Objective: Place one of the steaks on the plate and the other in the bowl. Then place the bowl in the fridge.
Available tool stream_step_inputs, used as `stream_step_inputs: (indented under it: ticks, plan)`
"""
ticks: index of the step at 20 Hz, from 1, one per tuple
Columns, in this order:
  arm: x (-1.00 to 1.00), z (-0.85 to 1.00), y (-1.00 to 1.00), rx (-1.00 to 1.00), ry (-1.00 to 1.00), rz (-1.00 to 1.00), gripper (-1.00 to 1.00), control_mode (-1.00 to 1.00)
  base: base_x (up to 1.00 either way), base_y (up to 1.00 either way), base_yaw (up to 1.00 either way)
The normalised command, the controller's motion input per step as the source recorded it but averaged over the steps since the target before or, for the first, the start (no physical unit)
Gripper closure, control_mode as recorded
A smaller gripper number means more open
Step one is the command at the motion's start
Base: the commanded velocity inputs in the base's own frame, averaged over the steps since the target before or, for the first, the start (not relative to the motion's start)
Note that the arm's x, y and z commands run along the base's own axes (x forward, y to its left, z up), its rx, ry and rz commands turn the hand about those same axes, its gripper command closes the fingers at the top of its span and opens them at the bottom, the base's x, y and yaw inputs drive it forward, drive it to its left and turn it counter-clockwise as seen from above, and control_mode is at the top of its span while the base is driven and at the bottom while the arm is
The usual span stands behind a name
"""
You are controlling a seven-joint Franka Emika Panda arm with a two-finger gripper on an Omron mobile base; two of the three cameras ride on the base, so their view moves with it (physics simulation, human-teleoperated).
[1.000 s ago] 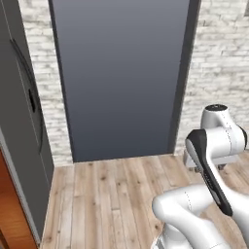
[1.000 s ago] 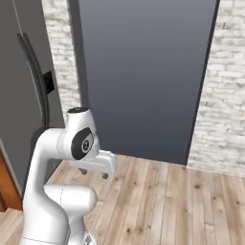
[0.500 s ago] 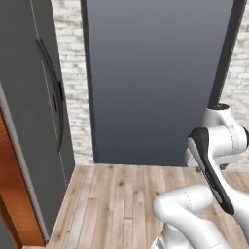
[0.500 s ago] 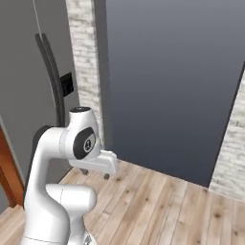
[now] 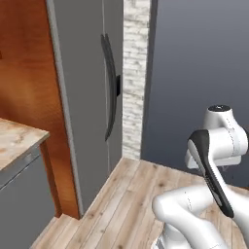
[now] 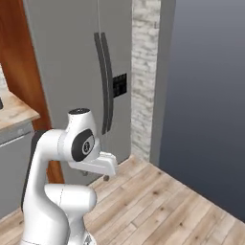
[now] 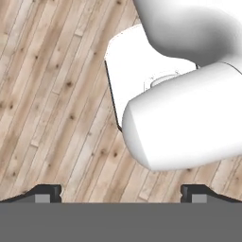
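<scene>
Fridge (image 5: 85,97) stands tall and grey with both doors closed, two long black vertical handles (image 6: 103,81) side by side at the door seam; in the right base view a small black panel (image 6: 120,83) sits on the door just right of the handles. Left of the fridge is a brown wood panel (image 5: 24,63), and in front of that a bench (image 5: 14,138) with a pale marbled top over a grey cabinet front. Right of the fridge runs a narrow strip of pale stone-brick wall (image 5: 135,73), then a large flat dark grey panel (image 5: 204,73) further right. Light wood plank floor (image 5: 121,199) spreads out from the fridge's foot. My arm is folded up well apart from the fridge, not touching it. My gripper (image 7: 121,191) points straight down at the floor planks, fingers (image 7: 47,192) spread as wide as they go, nothing between them. Steaks, bowl and plate: I can't place them from here.
</scene>
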Motion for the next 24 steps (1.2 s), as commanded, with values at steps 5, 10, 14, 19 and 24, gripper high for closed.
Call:
stream_step_inputs:
  ticks: [5,10,14,19,24]
  plan:
    - [0.0,0.0,0.0,0.0,0.0,0.0,-1.0,1.0,0.14,-0.39,0.57]
    - [0.0,0.0,0.0,0.0,0.0,0.0,-1.0,1.0,0.16,-0.56,0.45]
    - [0.0,0.0,0.0,0.0,0.0,0.0,-1.0,1.0,0.17,-0.43,0.43]
    - [0.0,0.0,0.0,0.0,0.0,0.0,-1.0,1.0,0.05,-0.72,0.41]
    - [0.0,0.0,0.0,0.0,0.0,0.0,-1.0,1.0,0.19,-0.85,0.35]
